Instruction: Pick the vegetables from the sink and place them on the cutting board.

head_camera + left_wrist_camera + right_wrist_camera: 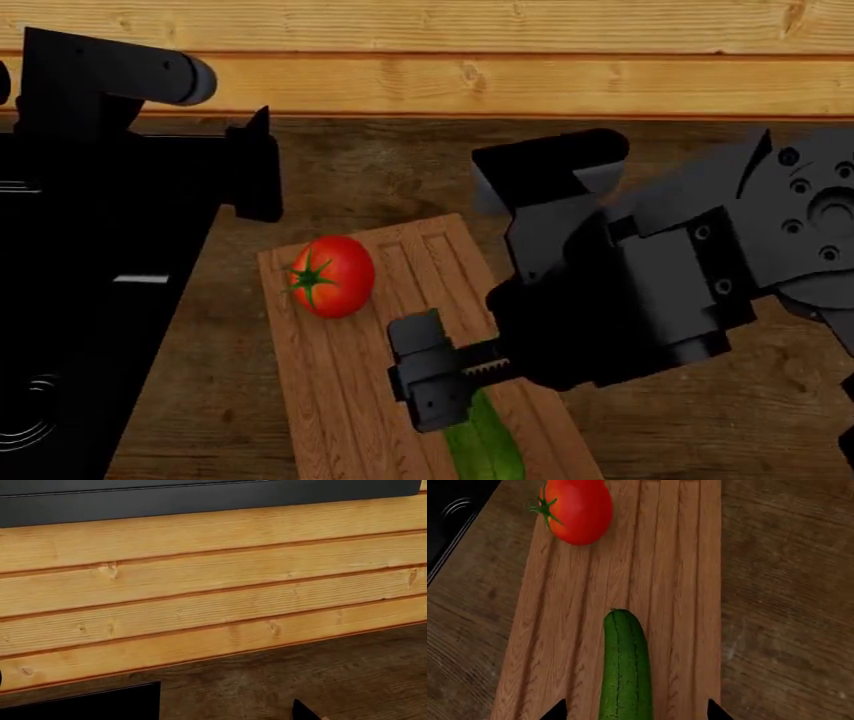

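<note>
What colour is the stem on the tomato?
Green, star-shaped, on the red tomato lying on the cutting board; clearest in the right wrist view.

I see bare board between the tomato and the cucumber, room to pass there. My right gripper hangs over the cucumber, its fingertips spread clear on both sides.

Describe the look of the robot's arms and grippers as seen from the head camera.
Both are matte black and blocky. The right arm is built of angular housings with small round screw holes, ending in a right gripper with a toothed rail. The left arm shows a cylinder with a grey end cap. No cables or markings show.
</note>
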